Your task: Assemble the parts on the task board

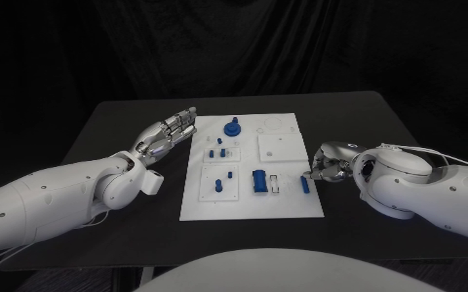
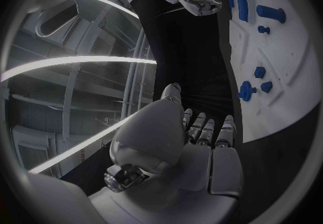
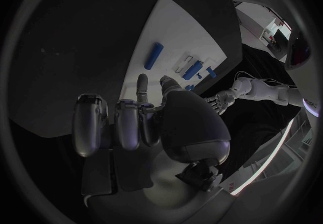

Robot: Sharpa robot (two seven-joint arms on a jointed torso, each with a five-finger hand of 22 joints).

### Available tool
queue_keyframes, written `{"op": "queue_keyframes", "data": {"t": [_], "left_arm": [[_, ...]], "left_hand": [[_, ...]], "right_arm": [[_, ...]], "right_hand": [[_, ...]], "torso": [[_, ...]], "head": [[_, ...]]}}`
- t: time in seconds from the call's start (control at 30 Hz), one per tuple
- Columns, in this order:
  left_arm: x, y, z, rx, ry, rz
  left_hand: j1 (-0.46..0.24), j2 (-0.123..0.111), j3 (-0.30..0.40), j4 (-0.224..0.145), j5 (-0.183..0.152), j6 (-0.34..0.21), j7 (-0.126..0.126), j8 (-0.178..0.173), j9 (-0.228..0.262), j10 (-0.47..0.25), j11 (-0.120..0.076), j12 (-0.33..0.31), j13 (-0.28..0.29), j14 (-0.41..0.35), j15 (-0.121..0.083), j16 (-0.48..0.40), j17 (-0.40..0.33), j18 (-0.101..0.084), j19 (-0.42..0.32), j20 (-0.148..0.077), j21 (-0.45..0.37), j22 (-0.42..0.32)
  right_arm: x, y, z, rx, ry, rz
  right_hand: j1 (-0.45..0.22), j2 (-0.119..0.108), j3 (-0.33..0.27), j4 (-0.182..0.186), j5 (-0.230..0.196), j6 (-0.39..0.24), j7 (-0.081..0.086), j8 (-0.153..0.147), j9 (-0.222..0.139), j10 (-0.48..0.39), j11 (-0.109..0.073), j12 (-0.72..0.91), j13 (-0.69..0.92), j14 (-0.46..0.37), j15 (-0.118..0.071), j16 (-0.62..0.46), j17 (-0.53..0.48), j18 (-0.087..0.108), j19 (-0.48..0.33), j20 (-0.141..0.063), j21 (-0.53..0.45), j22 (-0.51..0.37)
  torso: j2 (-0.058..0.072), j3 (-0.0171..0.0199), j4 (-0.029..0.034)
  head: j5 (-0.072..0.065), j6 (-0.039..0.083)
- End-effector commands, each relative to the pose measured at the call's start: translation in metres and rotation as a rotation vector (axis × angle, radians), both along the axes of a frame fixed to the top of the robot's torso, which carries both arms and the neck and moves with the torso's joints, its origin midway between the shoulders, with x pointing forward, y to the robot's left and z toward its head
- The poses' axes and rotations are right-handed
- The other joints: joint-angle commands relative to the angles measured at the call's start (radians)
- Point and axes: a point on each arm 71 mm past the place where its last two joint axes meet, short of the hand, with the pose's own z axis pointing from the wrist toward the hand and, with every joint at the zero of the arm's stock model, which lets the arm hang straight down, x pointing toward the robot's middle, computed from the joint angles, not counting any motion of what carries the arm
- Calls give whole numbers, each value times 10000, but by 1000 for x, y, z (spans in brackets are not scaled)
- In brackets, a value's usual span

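The white task board (image 1: 293,207) lies mid-table with several blue parts on it. A round blue part with a peg (image 1: 233,128) stands near the far edge, a blue block (image 1: 260,181) near the front, and a slim blue bar (image 1: 305,184) by the right edge. My left hand (image 1: 168,133) hovers flat with fingers stretched out, just off the board's left edge, holding nothing. My right hand (image 1: 330,165) sits at the right edge, fingers bent down toward the table close to the slim bar (image 3: 154,55); nothing shows between its fingers (image 3: 141,86). The left wrist view shows the round part (image 2: 246,92) and my right hand (image 2: 199,3).
Small blue pegs (image 1: 220,152) stand in the left plates of the board, and one white strip lies beside the block. A raised white square plate (image 1: 276,147) sits on the board's right half. Black table (image 1: 117,123) surrounds the board, with a dark curtain behind.
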Motion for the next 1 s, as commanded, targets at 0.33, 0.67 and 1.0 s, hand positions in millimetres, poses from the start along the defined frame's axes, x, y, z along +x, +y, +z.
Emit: {"op": "queue_keyframes", "data": {"t": [0.33, 0.67, 1.0], "left_arm": [[-1, 0, 4, -305, -419, 25], [-2, -1, 4, -321, -416, 5], [-2, 0, 4, -317, -397, 2]], "left_hand": [[122, 34, 71, -25, 49, 92, 125, 73, 24, 8, 83, 71, 16, 7, 89, -61, -10, 104, -25, 66, 42, 12], [128, 31, 75, -31, 51, 121, 165, 82, 28, 13, 80, 81, 17, 9, 89, -60, -9, 105, -23, 68, 43, 15], [135, 24, 80, -41, 55, 137, 211, 88, 30, 15, 80, 80, 17, 6, 90, -62, -10, 104, -23, 72, 43, 11]], "right_arm": [[-12, 13, -15, -685, -393, 338], [-15, 16, -31, -1239, 74, 419], [-19, 19, -49, -1533, 296, 587]], "right_hand": [[125, -39, 127, -62, 173, 181, -43, 101, 62, 1060, -100, 27, 2635, 678, -68, 46, 575, -23, 451, -32, 78, 2153], [36, -127, 341, 77, 1055, 10, 22, -159, -59, 1060, -55, 27, 2635, 653, -43, 2, 472, -3, 406, -34, -15, 2120], [193, -184, 709, 57, 1996, -45, 85, -480, -274, 1060, 1, 27, 2635, 624, 4, -60, 340, 23, 355, 18, -122, 2085]], "torso": [[-3, 17, -5], [3, 4, 9], [-14, 2, 2]], "head": [[-16, -1], [4, -1], [87, -1]]}}
